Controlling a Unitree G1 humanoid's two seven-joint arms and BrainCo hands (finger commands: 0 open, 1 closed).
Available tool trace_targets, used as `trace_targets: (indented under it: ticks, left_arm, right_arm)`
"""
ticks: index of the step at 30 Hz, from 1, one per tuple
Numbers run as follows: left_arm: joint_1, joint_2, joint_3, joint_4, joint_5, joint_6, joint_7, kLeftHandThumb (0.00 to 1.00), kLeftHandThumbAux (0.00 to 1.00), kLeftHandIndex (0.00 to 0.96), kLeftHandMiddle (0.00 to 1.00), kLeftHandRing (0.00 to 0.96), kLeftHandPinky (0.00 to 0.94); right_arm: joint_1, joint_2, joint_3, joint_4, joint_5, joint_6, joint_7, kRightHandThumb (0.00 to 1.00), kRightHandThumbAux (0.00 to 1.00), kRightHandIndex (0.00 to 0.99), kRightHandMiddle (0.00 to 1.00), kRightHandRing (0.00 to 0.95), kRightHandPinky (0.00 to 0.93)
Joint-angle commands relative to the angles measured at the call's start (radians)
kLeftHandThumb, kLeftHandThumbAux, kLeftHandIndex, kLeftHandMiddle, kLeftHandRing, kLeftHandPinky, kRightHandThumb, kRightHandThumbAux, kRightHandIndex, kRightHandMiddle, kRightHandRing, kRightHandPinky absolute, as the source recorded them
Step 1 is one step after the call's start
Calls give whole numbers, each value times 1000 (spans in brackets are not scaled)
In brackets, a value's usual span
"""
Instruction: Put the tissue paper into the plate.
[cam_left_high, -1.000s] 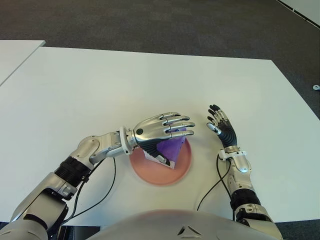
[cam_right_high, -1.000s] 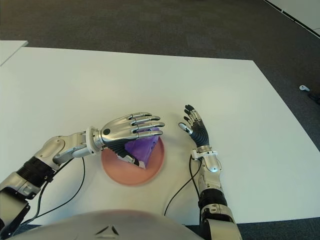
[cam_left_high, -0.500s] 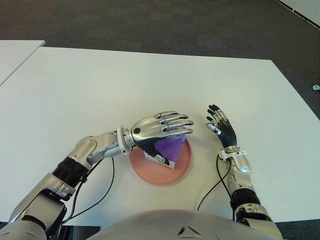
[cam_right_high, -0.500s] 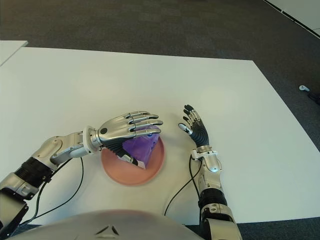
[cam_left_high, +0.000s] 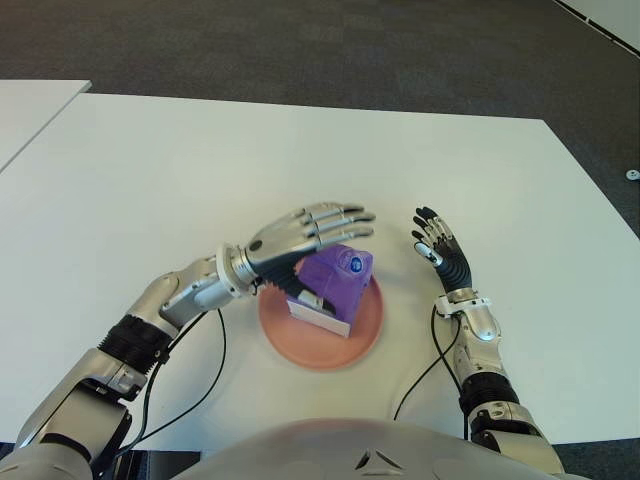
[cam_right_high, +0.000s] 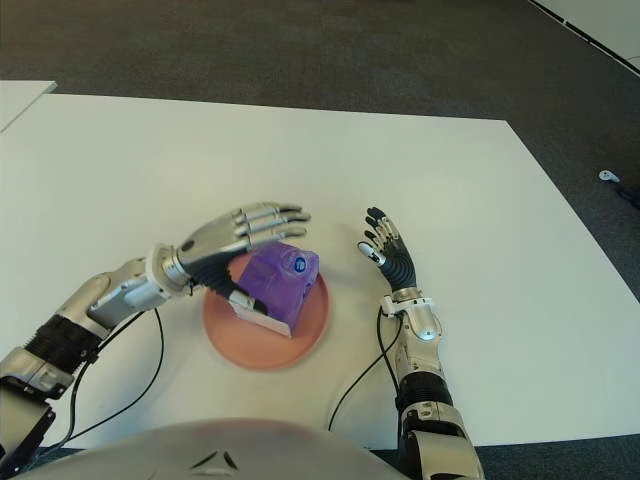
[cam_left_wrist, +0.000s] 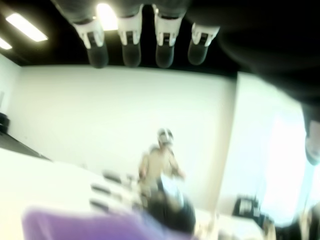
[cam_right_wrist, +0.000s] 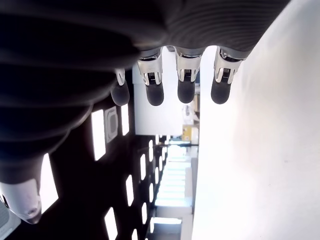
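Note:
A purple tissue pack (cam_left_high: 332, 282) with a white end lies on the salmon plate (cam_left_high: 363, 331) near the table's front edge. My left hand (cam_left_high: 308, 229) hovers just above and to the left of the pack, fingers stretched out flat, holding nothing. In the left wrist view its fingertips (cam_left_wrist: 131, 54) show at the top, with the purple pack (cam_left_wrist: 75, 224) at the bottom edge. My right hand (cam_left_high: 438, 252) shows to the right of the plate, fingers spread, palm facing the plate.
The white table (cam_left_high: 200, 170) stretches wide behind and to both sides of the plate. A second white table's corner (cam_left_high: 30, 100) shows at the far left. Dark carpet (cam_left_high: 300, 40) lies beyond. Black cables (cam_left_high: 215, 370) trail from both wrists.
My left hand has let go of the tissue pack and lifted up and to the left; the pack now sits uncovered on the plate. The right hand has barely moved.

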Motion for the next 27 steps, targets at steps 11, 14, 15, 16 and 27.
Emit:
trace_targets:
  ticks: [11,14,15,16,27]
  left_arm:
    - [-11,-126,283,22,-756,380,-165,12,454,0,0,0,0]
    - [-9,-129,349,42,-793,426,-155,4,483,0,0,0,0]
    - [-8,-131,369,49,-798,438,-151,3,494,0,0,0,0]
    - [-7,-134,383,51,-801,450,-152,2,511,0,0,0,0]
    - [40,-234,461,153,-693,449,-138,0,580,0,0,0,0]
  right_arm:
    - [78,69,37,139,-51,69,-47,0,574,0,0,0,0]
    - [81,69,43,131,-58,78,-58,0,575,0,0,0,0]
    - [82,70,44,130,-60,80,-62,0,576,0,0,0,0]
    - [83,70,45,129,-61,81,-64,0,577,0,0,0,0]
    - [77,74,47,136,-58,85,-77,0,580,0,0,0,0]
